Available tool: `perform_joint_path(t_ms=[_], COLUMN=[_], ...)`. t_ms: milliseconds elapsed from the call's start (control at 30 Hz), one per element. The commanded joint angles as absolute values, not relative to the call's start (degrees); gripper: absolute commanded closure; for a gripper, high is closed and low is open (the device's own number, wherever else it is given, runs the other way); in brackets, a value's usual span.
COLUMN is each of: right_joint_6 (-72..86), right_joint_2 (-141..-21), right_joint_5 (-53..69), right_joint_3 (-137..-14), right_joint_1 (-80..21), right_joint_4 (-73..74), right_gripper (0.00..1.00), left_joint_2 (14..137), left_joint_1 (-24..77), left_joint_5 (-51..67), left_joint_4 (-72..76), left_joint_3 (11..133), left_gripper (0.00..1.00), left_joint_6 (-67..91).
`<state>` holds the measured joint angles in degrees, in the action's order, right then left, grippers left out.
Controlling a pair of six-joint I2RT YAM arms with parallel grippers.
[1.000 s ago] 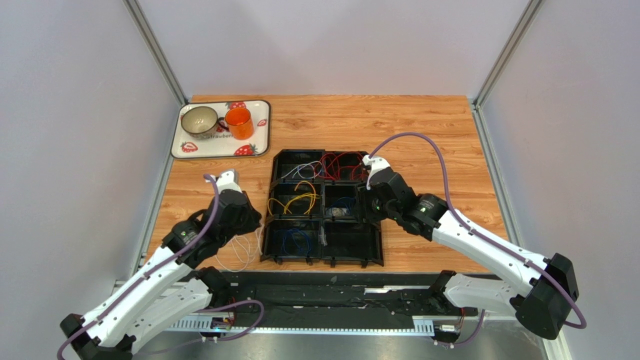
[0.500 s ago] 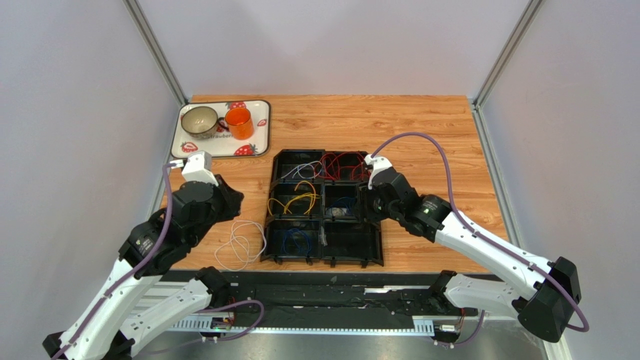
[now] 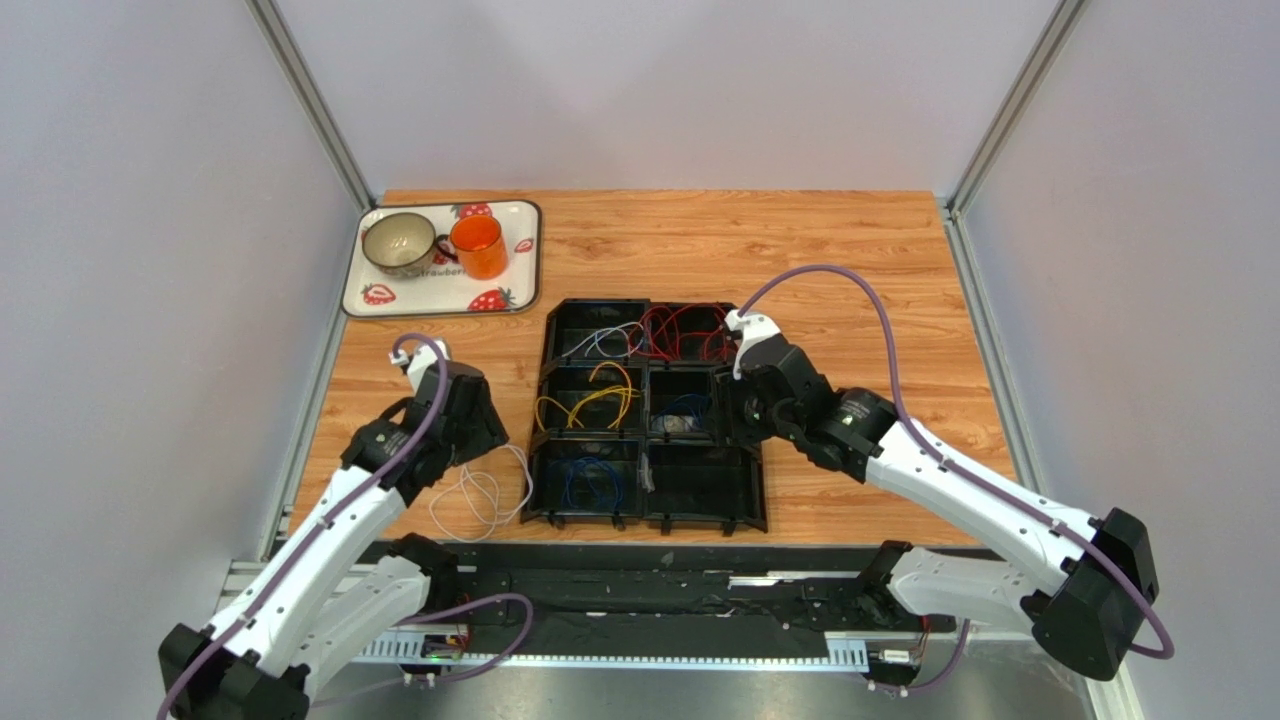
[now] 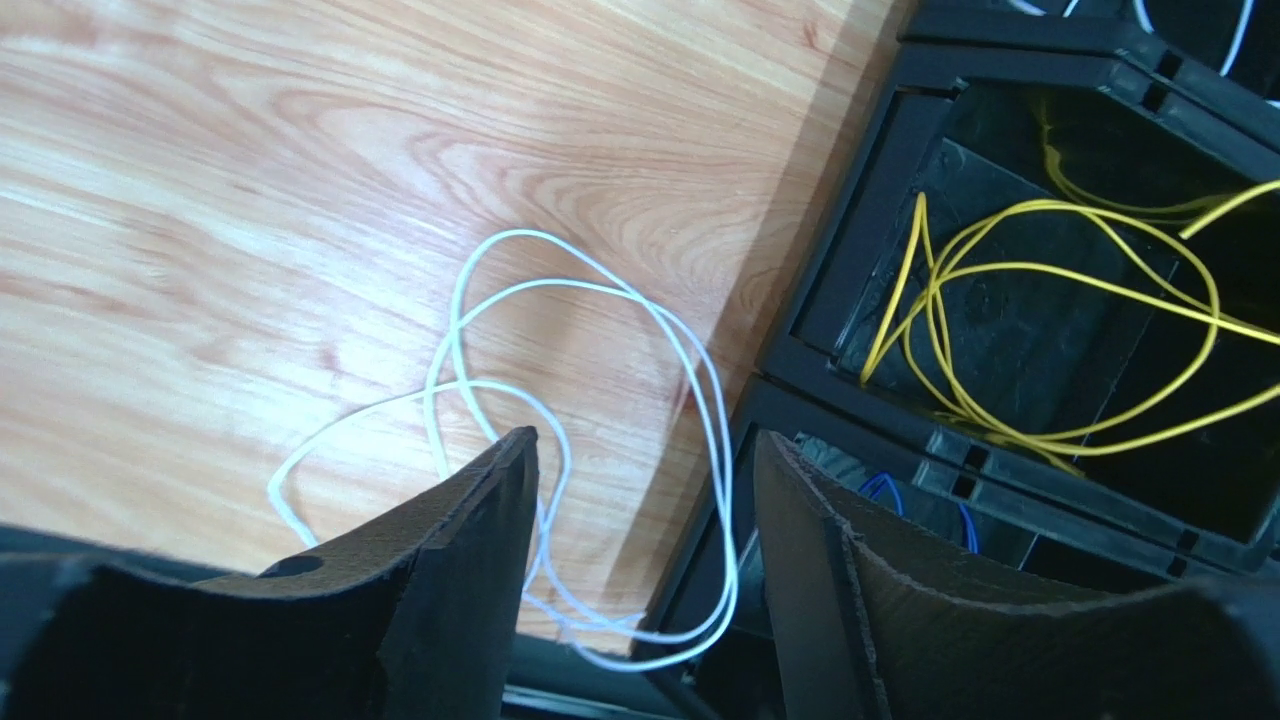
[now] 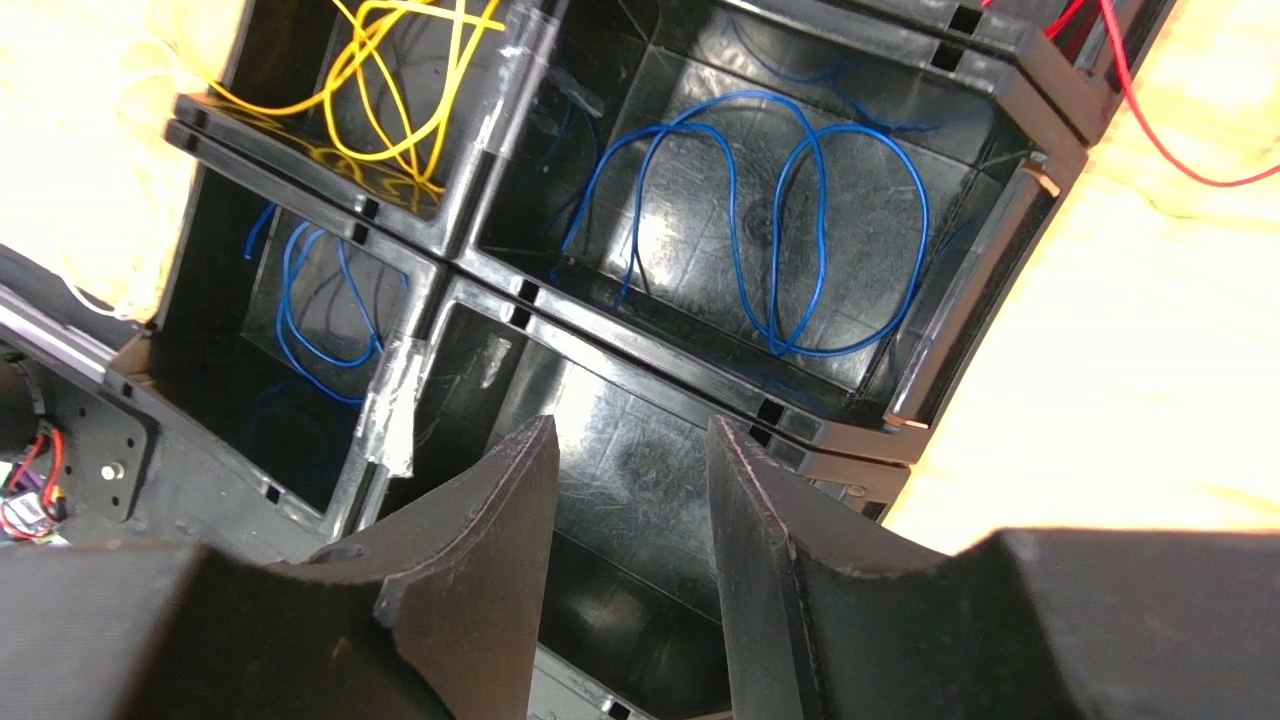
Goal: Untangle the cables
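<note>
Now both my jaws stand apart and empty

My left gripper (image 4: 643, 450) hangs over the white cable (image 4: 559, 282). This cable lies in loose loops on the wooden table (image 3: 842, 255), just beside the left wall of the black tray (image 3: 646, 525). My right gripper (image 5: 631, 435) hangs over the tray's near-right compartment. The yellow cable (image 4: 1052, 270), the blue cables (image 5: 774, 240) and the red cable (image 3: 684, 323) lie in separate compartments.

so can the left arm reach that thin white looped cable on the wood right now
Probably yes: the left gripper hangs open over the thin white looped cable, which lies uncovered on bare wood beside the black compartment tray.
</note>
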<state>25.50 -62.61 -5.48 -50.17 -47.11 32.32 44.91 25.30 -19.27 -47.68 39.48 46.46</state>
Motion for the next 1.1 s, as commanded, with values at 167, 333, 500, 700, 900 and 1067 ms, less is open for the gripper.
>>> perform_joint_path(t_ms=[167,333,500,700,900,1067], right_joint_6=[24.7,23.6,22.6,21.7,21.3,20.8], right_joint_2=[-67.1,-69.3,-71.3,-72.7,-73.6,-74.4], right_joint_5=[-4.5,-4.5,-4.1,-4.0,-3.9,-3.0], right_joint_3=[-50.9,-51.7,-52.2,-52.7,-52.8,-53.5], right_joint_1=[-47.4,-47.4,-47.4,-47.4,-47.4,-47.3], right_joint_4=[28.8,28.3,27.9,27.6,27.0,26.9], right_gripper=[0.55,0.55,0.55,0.55,0.55,0.56], left_joint_2=[55.5,60.1,63.7,66.3,65.3,65.7], left_joint_1=[22.8,22.6,22.6,22.5,22.5,22.4], left_joint_5=[-12.2,-13.2,-13.1,-15.2,-16.8,-16.6], left_joint_4=[-32.1,-30.6,-28.7,-31.2,-32.5,-31.5], left_joint_3=[37.1,37.0,36.8,37.4,35.6,34.5], left_gripper=[0.38,0.38,0.41,0.43,0.43,0.44], left_joint_6=[44.0,44.1,43.9,46.2,48.7,49.1])
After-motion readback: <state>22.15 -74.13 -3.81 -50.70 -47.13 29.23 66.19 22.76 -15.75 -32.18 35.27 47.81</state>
